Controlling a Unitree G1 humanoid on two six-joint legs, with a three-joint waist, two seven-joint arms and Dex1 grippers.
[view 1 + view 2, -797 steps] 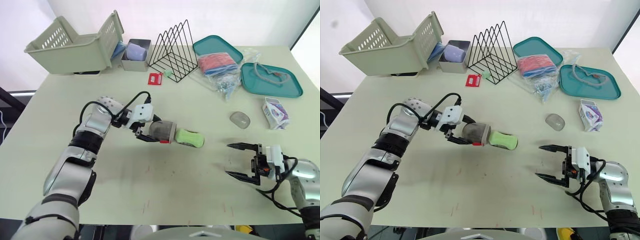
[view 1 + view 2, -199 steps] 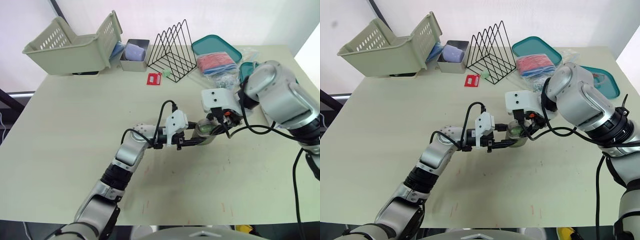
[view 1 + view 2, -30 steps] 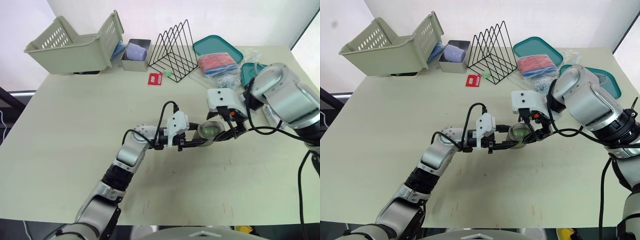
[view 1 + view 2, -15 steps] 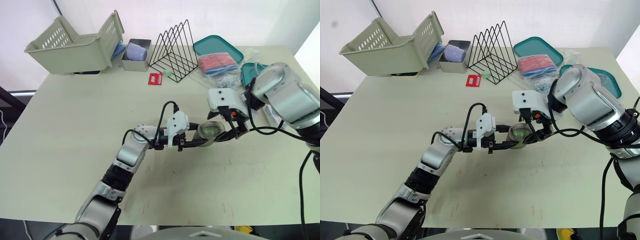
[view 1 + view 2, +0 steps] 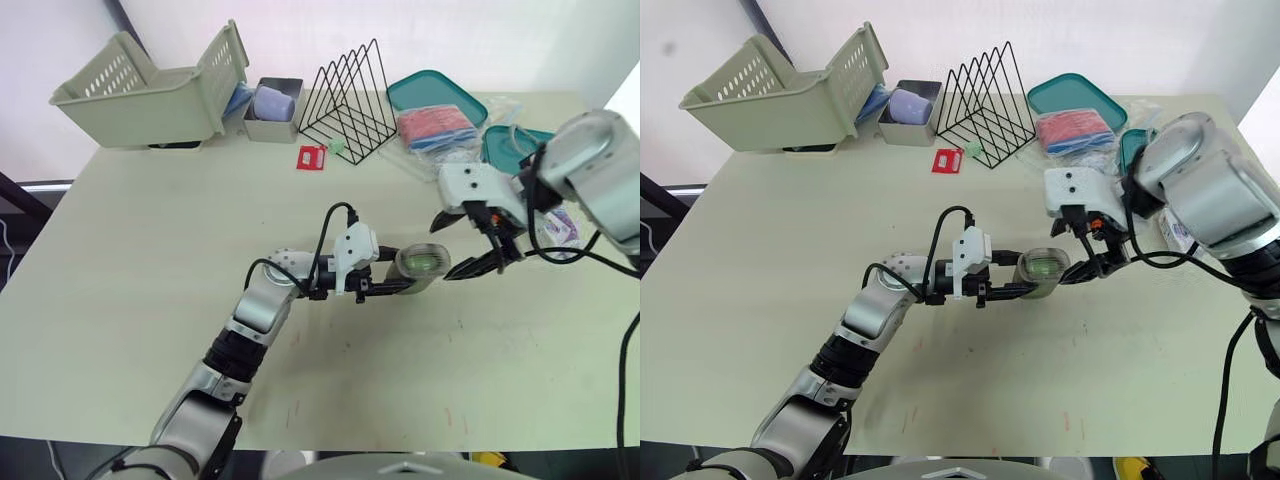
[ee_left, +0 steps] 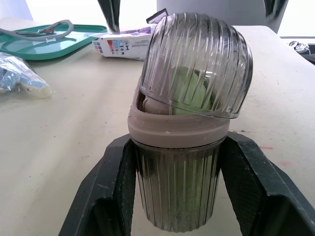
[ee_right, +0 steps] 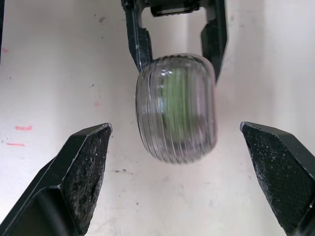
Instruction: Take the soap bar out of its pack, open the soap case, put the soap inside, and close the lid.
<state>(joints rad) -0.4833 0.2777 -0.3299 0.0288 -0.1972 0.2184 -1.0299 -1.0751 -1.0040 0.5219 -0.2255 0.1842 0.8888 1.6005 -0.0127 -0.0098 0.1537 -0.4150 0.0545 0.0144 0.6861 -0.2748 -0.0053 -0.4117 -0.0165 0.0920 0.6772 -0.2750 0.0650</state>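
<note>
The ribbed translucent soap case [image 5: 420, 264] holds the green soap [image 6: 189, 93], seen through its domed lid [image 6: 197, 64]. The lid rests on the beige rim, slightly tilted. My left gripper [image 5: 413, 273] is shut on the case's lower half, one finger [image 6: 114, 189] on each side. My right gripper [image 5: 447, 247] hangs open just right of the case and does not touch it; its fingertips [image 7: 93, 147] stand wide on either side of the lid. The white and purple soap pack [image 6: 125, 44] lies behind my right arm.
A beige basket [image 5: 150, 85], a grey tub [image 5: 270, 108], a black wire rack [image 5: 350, 90] and a red card [image 5: 311, 157] line the back. Two teal trays [image 5: 432, 88] and a plastic bag [image 5: 440, 135] sit at the back right. Bare table lies in front.
My right gripper has let go of the lid, opened and drawn back to the right. The lid now sits on the case; my left gripper has moved up and to the right.
</note>
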